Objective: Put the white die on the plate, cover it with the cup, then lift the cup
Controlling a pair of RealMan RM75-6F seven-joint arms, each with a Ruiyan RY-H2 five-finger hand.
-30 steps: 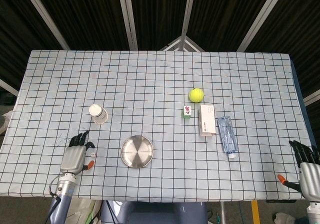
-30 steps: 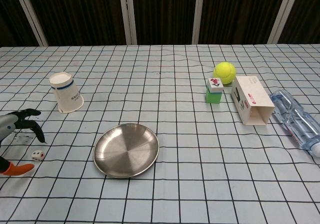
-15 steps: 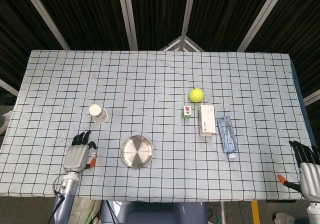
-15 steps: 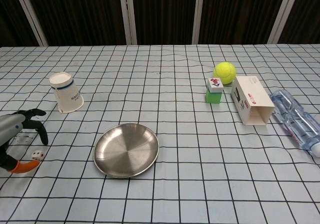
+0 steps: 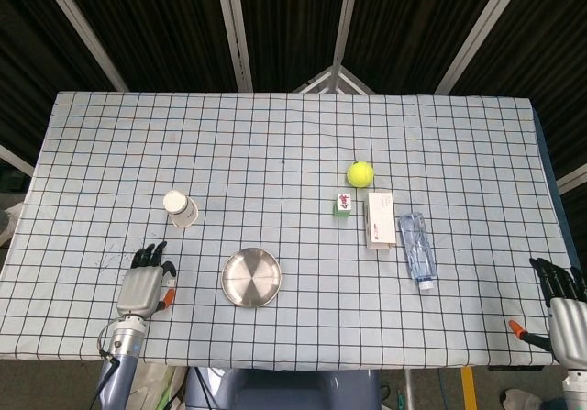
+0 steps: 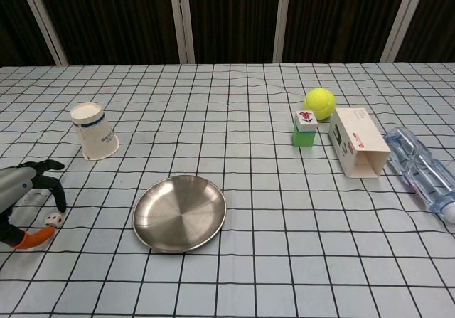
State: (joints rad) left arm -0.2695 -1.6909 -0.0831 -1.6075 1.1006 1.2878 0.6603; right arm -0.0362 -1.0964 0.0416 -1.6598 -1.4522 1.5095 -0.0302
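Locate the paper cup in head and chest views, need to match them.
Head view: paper cup sits left of centre, up and left of the steel plate.
Chest view: paper cup is at upper left, tilted, again up and left of the steel plate.
Shared landmark: the steel plate, nearest thing to the cup's right in both.

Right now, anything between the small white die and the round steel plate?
Nothing visible. The small white die sits at the left robot hand, and bare checked tablecloth separates it from the round steel plate. The paper cup stands further back.
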